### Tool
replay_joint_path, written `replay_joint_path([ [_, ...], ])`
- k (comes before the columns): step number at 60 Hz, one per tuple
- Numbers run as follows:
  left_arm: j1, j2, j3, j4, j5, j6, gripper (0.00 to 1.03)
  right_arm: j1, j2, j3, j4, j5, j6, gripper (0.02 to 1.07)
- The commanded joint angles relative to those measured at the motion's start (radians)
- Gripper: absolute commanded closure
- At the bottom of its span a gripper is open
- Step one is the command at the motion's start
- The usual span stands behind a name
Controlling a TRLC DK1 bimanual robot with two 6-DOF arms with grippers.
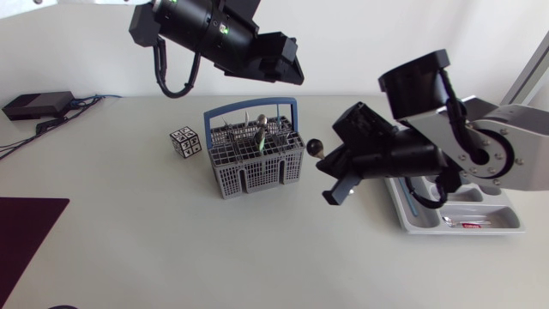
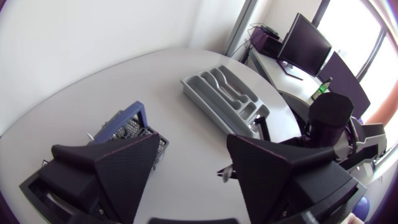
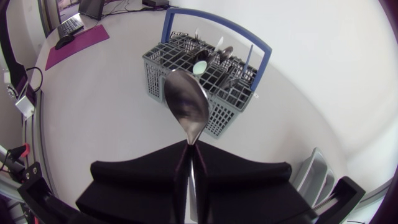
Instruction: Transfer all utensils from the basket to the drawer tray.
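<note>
At the table's far left lie a small black box (image 1: 34, 105) with cables and, nearer the front edge, a dark purple mat (image 1: 26, 232). A patterned marker cube (image 1: 185, 142) sits just left of the basket (image 1: 255, 159), a grey wire-grid caddy with a blue handle that stands near the table's middle and holds several utensils (image 1: 257, 133) upright in its compartments. The left arm comes in from the upper left and hangs above and behind the basket; the left gripper (image 2: 193, 168) is released, its two wedge fingers spread wide with nothing between them. Just right of the basket, lifted clear of the table, is a metal spoon (image 3: 186, 106), its bowl pointing toward the basket. The right gripper (image 3: 189, 146) is clenched on the spoon's handle, fingers pressed against it from both sides. The right arm reaches in from the right edge, crossing over the grey drawer tray (image 1: 502, 225), which lies flat at the table's right and has a small utensil lying in a front compartment.
</note>
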Motion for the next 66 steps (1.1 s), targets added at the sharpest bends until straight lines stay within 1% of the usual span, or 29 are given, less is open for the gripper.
replay_joint_path([
  [1, 0.007, -0.020, -0.027, 0.035, -0.045, -0.001, 0.18, -0.087, -0.036, -0.052, -0.039, -0.068, -0.086, 1.02],
  [9, 0.006, -0.021, -0.141, 0.124, -0.148, 0.050, 0.19, -0.270, -0.045, -0.114, -0.068, -0.168, -0.279, 1.02],
  [14, 0.004, -0.026, -0.197, 0.173, -0.195, 0.074, 0.19, -0.375, -0.034, -0.133, -0.100, -0.213, -0.404, 1.02],
  [19, 0.001, -0.029, -0.242, 0.209, -0.232, 0.086, 0.19, -0.492, -0.010, -0.133, -0.161, -0.263, -0.559, 1.02],
  [25, -0.014, -0.033, -0.291, 0.249, -0.280, 0.106, 0.19, -0.615, 0.027, -0.122, -0.226, -0.294, -0.733, 1.02],
  [27, -0.017, -0.035, -0.305, 0.259, -0.284, 0.108, 0.19, -0.661, 0.047, -0.111, -0.256, -0.302, -0.799, 1.02],
  [34, -0.033, -0.035, -0.343, 0.291, -0.327, 0.120, 0.19, -0.799, 0.107, -0.085, -0.307, -0.302, -1.011, 1.02],
  [43, -0.068, -0.041, -0.400, 0.348, -0.387, 0.137, 0.19, -0.948, 0.220, -0.012, -0.338, -0.286, -1.218, 1.02],
  [47, -0.074, -0.043, -0.415, 0.364, -0.393, 0.138, 0.19, -0.997, 0.262, 0.024, -0.339, -0.274, -1.272, 1.02],
  [55, -0.097, -0.043, -0.447, 0.399, -0.441, 0.151, 0.19, -1.081, 0.361, 0.093, -0.361, -0.232, -1.393, 1.02],
  [60, -0.106, -0.041, -0.464, 0.413, -0.462, 0.155, 0.19, -1.110, 0.400, 0.106, -0.353, -0.200, -1.454, 1.01],
  [66, -0.114, -0.041, -0.483, 0.436, -0.491, 0.163, 0.19, -1.133, 0.436, 0.119, -0.332, -0.182, -1.488, 1.01],
])
